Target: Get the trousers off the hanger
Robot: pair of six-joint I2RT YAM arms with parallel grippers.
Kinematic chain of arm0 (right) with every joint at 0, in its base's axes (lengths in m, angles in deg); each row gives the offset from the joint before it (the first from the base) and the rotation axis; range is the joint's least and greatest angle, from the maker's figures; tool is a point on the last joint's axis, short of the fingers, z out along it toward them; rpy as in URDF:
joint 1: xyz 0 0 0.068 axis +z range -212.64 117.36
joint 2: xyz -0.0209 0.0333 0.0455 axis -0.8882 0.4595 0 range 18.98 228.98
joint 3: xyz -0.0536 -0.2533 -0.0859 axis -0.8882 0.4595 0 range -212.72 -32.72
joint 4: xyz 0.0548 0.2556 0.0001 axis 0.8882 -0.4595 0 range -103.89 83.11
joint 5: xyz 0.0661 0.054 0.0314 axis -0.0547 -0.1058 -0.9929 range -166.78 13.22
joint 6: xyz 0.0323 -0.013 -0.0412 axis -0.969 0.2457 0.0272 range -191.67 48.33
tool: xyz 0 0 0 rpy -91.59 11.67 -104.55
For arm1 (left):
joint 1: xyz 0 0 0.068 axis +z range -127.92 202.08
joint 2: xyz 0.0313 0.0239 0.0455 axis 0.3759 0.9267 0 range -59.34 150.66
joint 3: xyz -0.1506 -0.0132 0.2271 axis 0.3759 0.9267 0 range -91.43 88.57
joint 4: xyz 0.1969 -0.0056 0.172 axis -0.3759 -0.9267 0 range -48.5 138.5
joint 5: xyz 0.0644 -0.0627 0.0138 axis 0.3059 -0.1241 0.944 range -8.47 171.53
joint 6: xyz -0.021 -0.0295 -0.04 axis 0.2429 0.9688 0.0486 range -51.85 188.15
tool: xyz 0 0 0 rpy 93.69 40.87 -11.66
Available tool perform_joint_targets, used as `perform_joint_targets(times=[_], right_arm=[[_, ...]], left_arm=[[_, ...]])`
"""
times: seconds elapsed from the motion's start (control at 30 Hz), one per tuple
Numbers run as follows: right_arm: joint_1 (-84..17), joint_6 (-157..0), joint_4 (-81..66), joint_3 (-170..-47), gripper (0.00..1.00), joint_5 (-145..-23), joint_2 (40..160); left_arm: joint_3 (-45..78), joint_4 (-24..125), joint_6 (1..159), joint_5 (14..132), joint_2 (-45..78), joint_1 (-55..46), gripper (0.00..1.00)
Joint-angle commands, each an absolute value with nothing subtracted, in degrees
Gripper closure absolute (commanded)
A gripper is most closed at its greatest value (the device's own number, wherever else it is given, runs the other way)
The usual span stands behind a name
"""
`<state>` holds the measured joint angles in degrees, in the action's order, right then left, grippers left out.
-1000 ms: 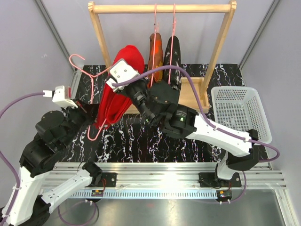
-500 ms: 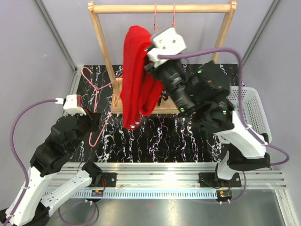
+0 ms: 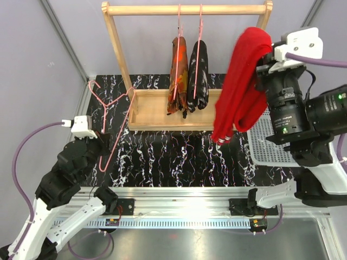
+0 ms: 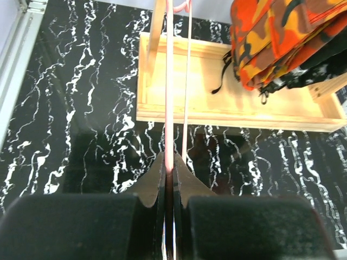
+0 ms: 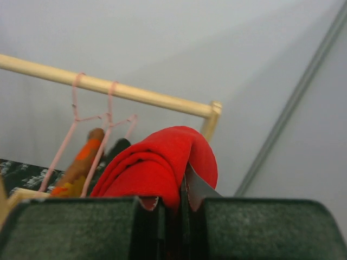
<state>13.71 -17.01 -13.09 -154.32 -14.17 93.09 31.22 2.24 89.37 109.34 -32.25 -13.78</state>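
The plain red trousers (image 3: 241, 81) hang folded from my right gripper (image 3: 267, 55), high at the right, free of any hanger. In the right wrist view that gripper (image 5: 181, 201) is shut on the red trousers (image 5: 157, 162). My left gripper (image 3: 103, 142) is shut on the bare pink hanger (image 3: 111, 114), which leans up to the left of the rack. The left wrist view shows the hanger wire (image 4: 169, 81) pinched between the left gripper's (image 4: 171, 172) fingers. The camouflage trousers (image 3: 178, 76) and the black speckled trousers (image 3: 198, 76) hang on pink hangers from the rail.
The wooden rack has a top rail (image 3: 184, 9) and a tray base (image 3: 157, 111) on the black marbled table. A white basket (image 3: 265, 142) sits at the right, partly hidden by the right arm and the hanging red cloth. Grey walls close in both sides.
The right arm has swung the red trousers from the middle of the rack to the far right, above the basket. The left gripper has drawn the empty hanger slightly lower and leftward.
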Motion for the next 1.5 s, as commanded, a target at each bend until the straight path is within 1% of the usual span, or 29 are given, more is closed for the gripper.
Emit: perform_joint_targets(times=[0.0, 0.03, 0.07, 0.13, 0.17, 0.2, 0.27, 0.3, 0.33, 0.4, 0.5, 0.57, 0.8, 0.97, 1.03, 1.07, 1.13, 1.23, 1.33, 1.47], right_arm=[[12.51, 2.71, 12.81, -144.62, 1.00, -7.44, 91.59], [11.20, 4.52, 14.80, -142.95, 1.00, -6.48, 91.50], [7.27, 4.71, 14.73, -139.54, 1.00, -5.25, 91.41], [2.24, 1.13, 13.60, -135.57, 1.00, -4.89, 90.27], [-2.65, -0.89, 10.37, -132.24, 1.00, -4.80, 89.74], [-5.05, -5.35, 8.51, -130.82, 1.00, -4.80, 88.34], [-10.49, -9.16, 6.21, -125.83, 1.00, -4.97, 86.76], [-15.05, -11.87, 6.29, -124.05, 1.00, -4.89, 84.92], [-17.53, -13.21, 6.29, -120.55, 1.00, -4.71, 83.95], [-22.97, -17.76, 5.77, -117.37, 1.00, -4.71, 80.97], [-26.85, -22.17, 5.06, -112.88, 1.00, -4.88, 77.54], [-28.27, -22.45, 5.41, -111.21, 1.00, -4.88, 76.56], [-36.62, -16.91, 8.41, -104.27, 1.00, -4.62, 70.94], [-40.48, -16.12, 2.09, -96.98, 1.00, -4.10, 66.54], [-41.55, -17.53, -0.39, -92.23, 1.00, -4.79, 65.13], [-42.33, -21.35, -5.78, -90.65, 1.00, -5.23, 63.82], [-43.30, -23.41, -8.63, -85.31, 1.00, -6.28, 62.93], [-45.67, -23.15, -8.13, -78.63, 1.00, -9.35, 61.70], [-47.35, -22.45, -5.23, -77.01, 1.00, -10.86, 62.57], [-47.70, -24.46, -8.39, -80.08, 1.00, -12.26, 67.66]], left_arm=[[31.96, 6.40, 88.02, 111.67, -32.45, -13.78, 1.00], [32.05, 6.48, 88.19, 111.50, -32.19, -13.78, 1.00], [32.05, 6.57, 88.28, 111.06, -31.92, -13.78, 1.00], [32.14, 6.92, 88.45, 110.45, -31.57, -13.78, 1.00], [32.31, 7.36, 88.54, 110.10, -31.57, -13.78, 1.00], [32.32, 7.54, 88.63, 109.83, -31.48, -13.78, 1.00], [32.32, 7.98, 88.72, 109.04, -31.22, -13.78, 1.00], [32.14, 7.98, 88.63, 108.78, -30.96, -13.78, 1.00], [32.05, 8.07, 88.37, 108.34, -30.69, -13.78, 1.00], [31.70, 7.98, 88.11, 108.07, -30.25, -13.78, 1.00], [31.61, 8.24, 87.67, 107.98, -29.55, -13.78, 1.00], [31.79, 8.51, 87.58, 107.55, -29.55, -13.78, 1.00], [31.88, 7.80, 88.37, 101.75, -30.16, -13.78, 1.00], [32.05, 7.72, 88.02, 98.59, -30.25, -13.78, 1.00], [32.23, 7.98, 88.10, 96.12, -30.60, -13.78, 1.00], [32.49, 8.15, 88.19, 95.33, -30.69, -13.78, 1.00], [33.45, 8.94, 88.54, 93.84, -31.56, -13.78, 1.00], [34.86, 9.73, 88.81, 91.55, -32.44, -13.78, 1.00], [36.18, 10.09, 88.63, 90.76, -33.50, -13.78, 1.00], [38.46, 11.14, 88.37, 91.11, -34.91, -13.78, 1.00]])
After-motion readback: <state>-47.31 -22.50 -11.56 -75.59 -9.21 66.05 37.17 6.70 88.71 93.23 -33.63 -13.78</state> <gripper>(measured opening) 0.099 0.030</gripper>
